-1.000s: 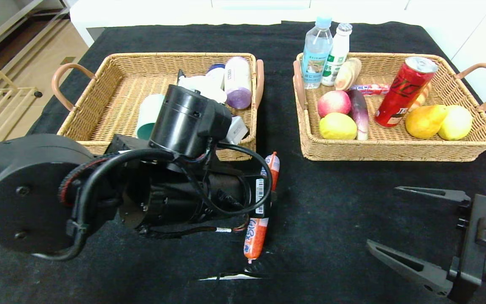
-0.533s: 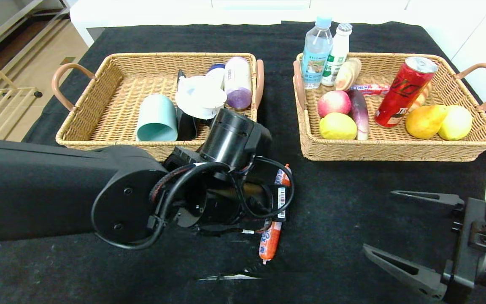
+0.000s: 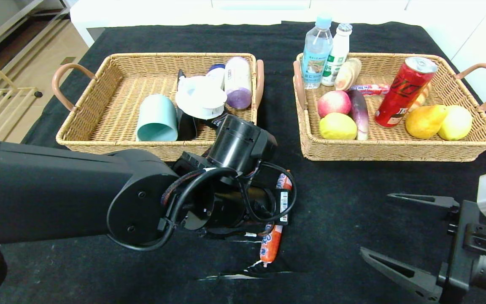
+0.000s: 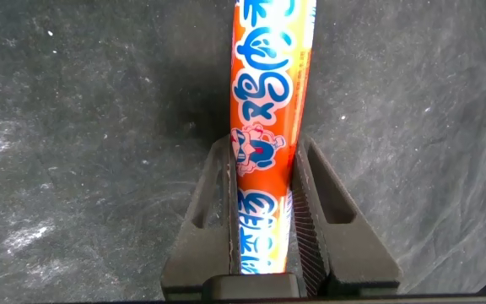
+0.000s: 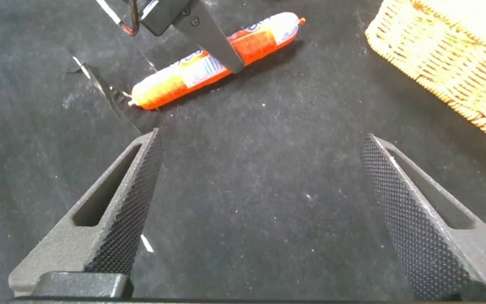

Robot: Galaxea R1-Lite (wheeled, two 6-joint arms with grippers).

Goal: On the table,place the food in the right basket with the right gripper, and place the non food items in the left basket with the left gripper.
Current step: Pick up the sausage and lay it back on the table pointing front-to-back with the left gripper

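Note:
The long orange wrapped sausage [image 3: 270,245] lies along the black table [image 3: 344,185] in front of the baskets, partly under my left arm [image 3: 226,202]. In the left wrist view my left gripper [image 4: 264,143] is shut on the sausage [image 4: 268,93], one finger on each side. My right gripper [image 3: 374,222] hangs open and empty at the near right, its fingers [image 5: 133,194] spread wide over bare cloth. The left basket [image 3: 99,97] holds the teal mug [image 3: 156,118] and white lid [image 3: 201,99]. The right basket [image 3: 395,147] holds the peach [image 3: 333,102], soda can [image 3: 405,93] and bread roll [image 3: 347,72].
The right basket also holds two lemons [image 3: 338,126], a pear [image 3: 424,121], an eggplant [image 3: 359,112] and two bottles [image 3: 317,50]. A purple-and-white container [image 3: 238,82] lies in the left basket. A white strip [image 3: 230,277] lies on the cloth near the front edge.
My left arm has swung to the right and lower across the table. The sausage has shifted a little right and nearer with it. The right gripper has drifted slightly nearer.

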